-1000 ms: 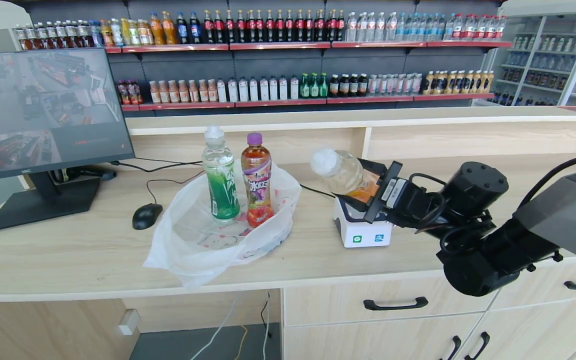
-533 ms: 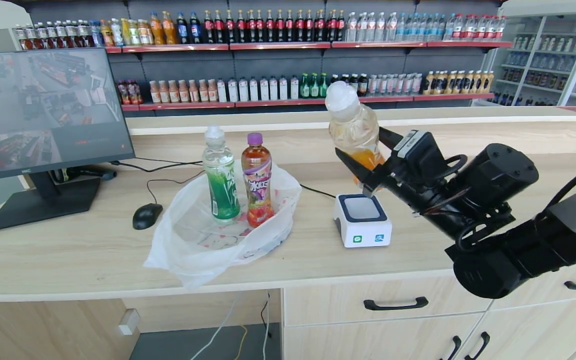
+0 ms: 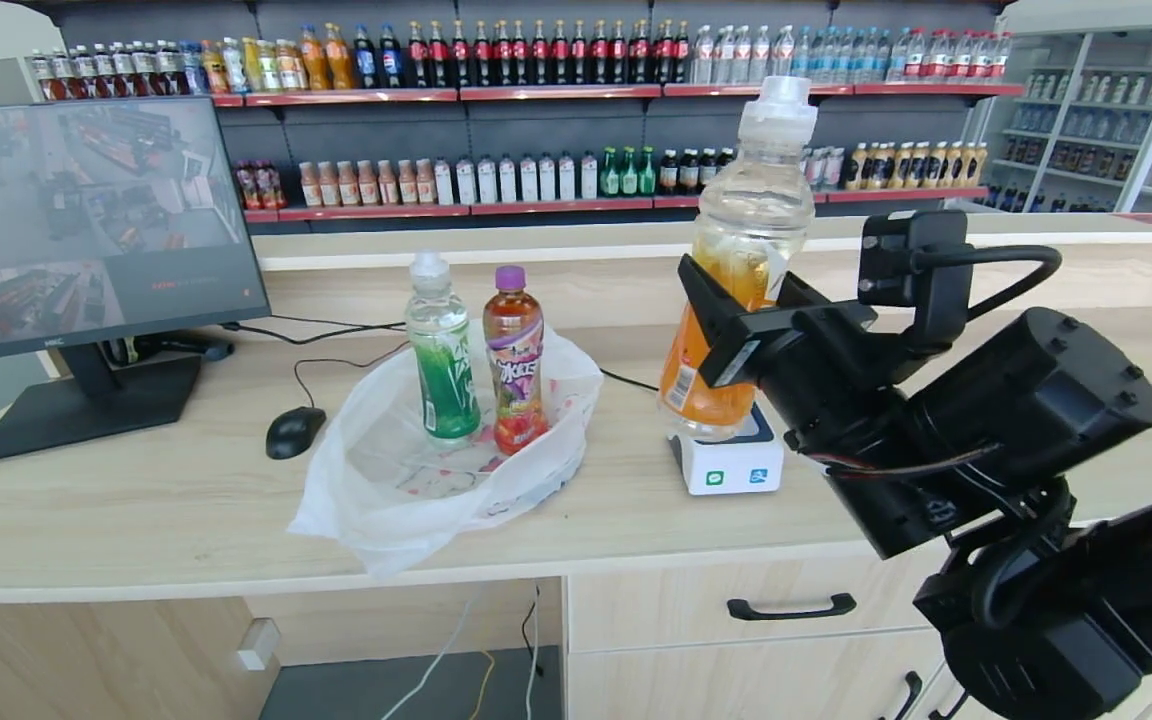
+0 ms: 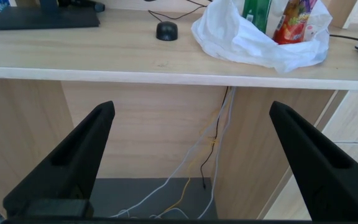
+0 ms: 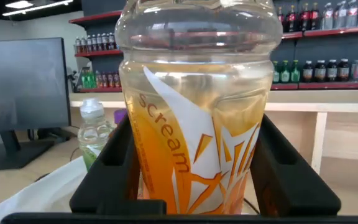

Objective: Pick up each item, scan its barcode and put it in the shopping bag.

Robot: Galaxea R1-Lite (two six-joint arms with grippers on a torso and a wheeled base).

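Right gripper [image 3: 728, 338] clamps bottle [image 3: 751, 215] upright over scanner [image 3: 731, 466]. Left gripper [image 4: 191, 107] wide open, empty, below counter [image 4: 104, 56].

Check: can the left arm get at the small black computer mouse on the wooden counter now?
Probably not directly: the open left gripper sits below the counter, facing its front panel, so the counter's edge blocks it. Once raised, the mouse lies unobstructed.

Orange-labelled bottle [image 3: 739, 300] upright over scanner [image 3: 731, 470], near white shopping bag [image 3: 386, 505].
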